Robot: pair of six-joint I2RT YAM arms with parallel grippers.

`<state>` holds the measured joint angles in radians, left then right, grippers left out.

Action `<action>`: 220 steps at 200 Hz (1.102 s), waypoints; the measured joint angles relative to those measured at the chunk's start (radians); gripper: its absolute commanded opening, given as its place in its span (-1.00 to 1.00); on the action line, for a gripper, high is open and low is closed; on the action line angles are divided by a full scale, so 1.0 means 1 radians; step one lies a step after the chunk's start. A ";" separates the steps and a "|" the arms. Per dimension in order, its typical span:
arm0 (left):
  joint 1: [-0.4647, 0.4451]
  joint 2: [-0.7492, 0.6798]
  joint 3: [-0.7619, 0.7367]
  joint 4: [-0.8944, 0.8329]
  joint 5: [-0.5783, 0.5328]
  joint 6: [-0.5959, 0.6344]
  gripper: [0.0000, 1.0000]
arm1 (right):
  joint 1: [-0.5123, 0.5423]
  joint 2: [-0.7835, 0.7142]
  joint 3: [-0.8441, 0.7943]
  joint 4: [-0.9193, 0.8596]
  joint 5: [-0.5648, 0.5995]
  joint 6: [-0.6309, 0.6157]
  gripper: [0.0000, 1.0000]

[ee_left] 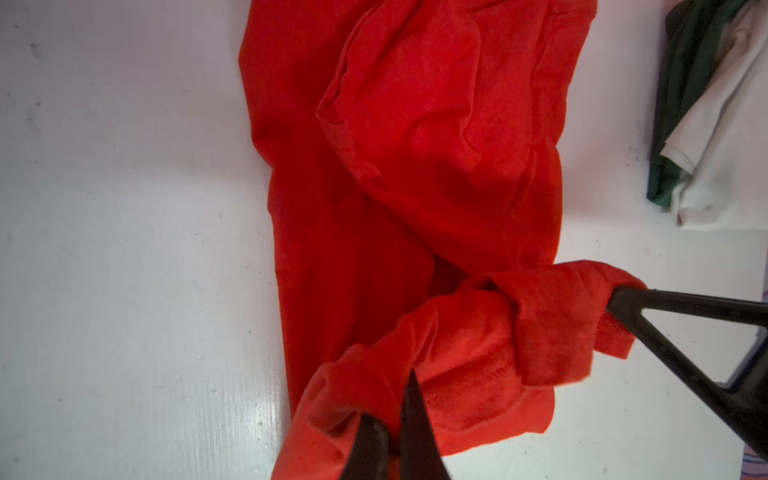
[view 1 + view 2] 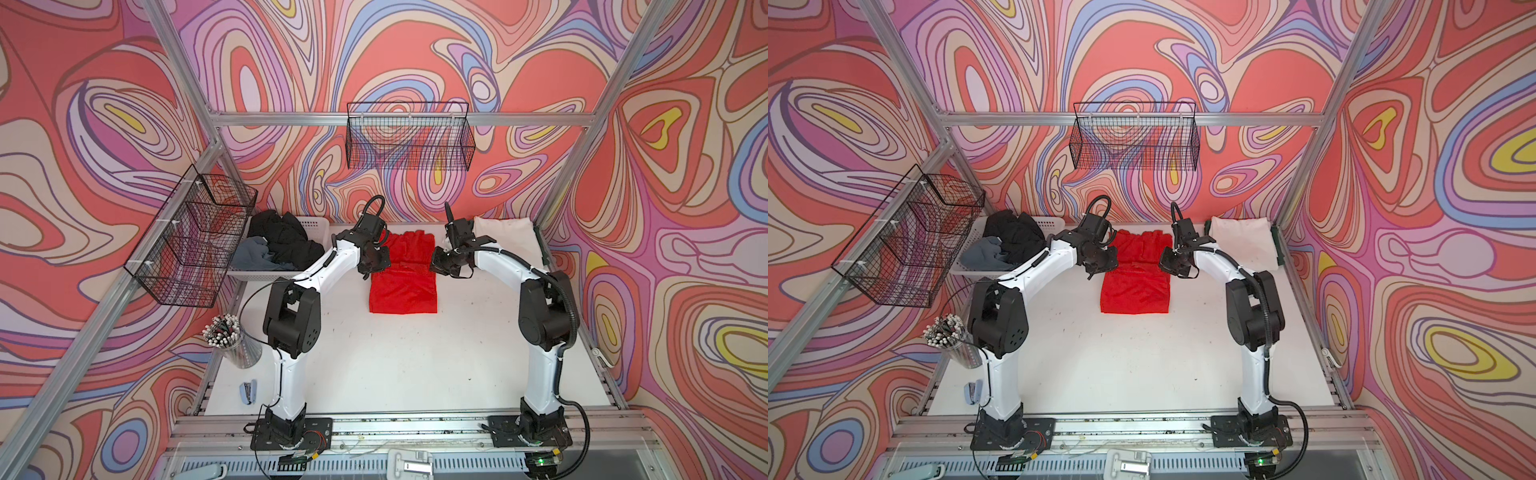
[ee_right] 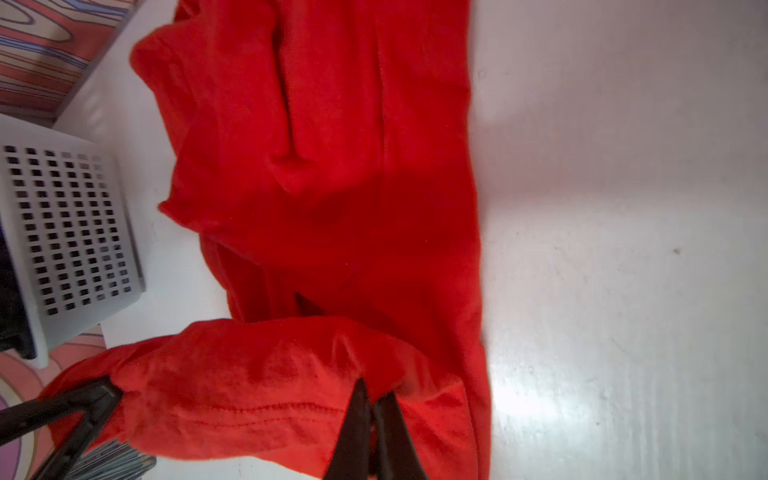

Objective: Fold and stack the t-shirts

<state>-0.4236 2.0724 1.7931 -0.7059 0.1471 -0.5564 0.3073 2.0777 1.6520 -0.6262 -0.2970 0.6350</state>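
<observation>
Pinching a bunched hem, my left gripper [image 1: 390, 399] is closed tight on the red t-shirt [image 2: 403, 293]. My right gripper [image 3: 374, 395] is clamped on the same hem further along, and each wrist view shows the other arm's fingers biting the cloth. Between the two grips the hem runs as a short rolled span, held above the rest of the shirt.

In both top views the grippers sit at the shirt's left and right edges, about its middle. The near half lies flat and squared on the table [image 2: 395, 365]; the far half is rumpled.

Just left of my left arm stands the white basket [image 2: 318, 226], with a black t-shirt [image 2: 286, 239] and a grey t-shirt [image 2: 253, 253] heaped in it. In the far right corner, just behind my right wrist, the white t-shirt [image 2: 505, 237] lies on a dark green t-shirt [image 1: 685, 83].

Further out, at the near left, a cup of pens [image 2: 232, 340] and a stapler [image 2: 248, 392] sit beside the left arm's base. A wire basket [image 2: 407, 141] hangs on the far wall and a second wire basket [image 2: 195, 232] on the left wall.
</observation>
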 measured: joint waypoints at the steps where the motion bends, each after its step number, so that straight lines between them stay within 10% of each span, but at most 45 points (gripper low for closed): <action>1: 0.001 0.003 0.002 -0.001 0.000 0.000 -1.00 | 0.000 0.002 0.001 -0.001 0.000 0.000 -1.00; 90: 0.034 0.080 0.034 -0.019 0.037 0.014 -1.00 | -0.011 0.076 0.056 -0.019 -0.019 -0.014 -1.00; 120: 0.043 0.117 0.092 -0.025 0.039 0.023 -0.15 | -0.011 0.080 0.064 -0.024 -0.010 -0.027 -0.35; 143: 0.054 0.136 0.117 -0.010 0.012 0.034 -0.05 | -0.021 0.080 0.063 -0.022 0.020 -0.038 0.20; 220: 0.064 0.037 0.002 0.067 -0.075 0.048 0.71 | -0.034 -0.111 -0.161 0.026 0.057 -0.053 0.45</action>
<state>-0.3592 2.1098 1.7954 -0.6388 0.0723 -0.5087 0.2733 1.9663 1.4910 -0.6003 -0.2401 0.5819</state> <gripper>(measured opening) 0.792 0.725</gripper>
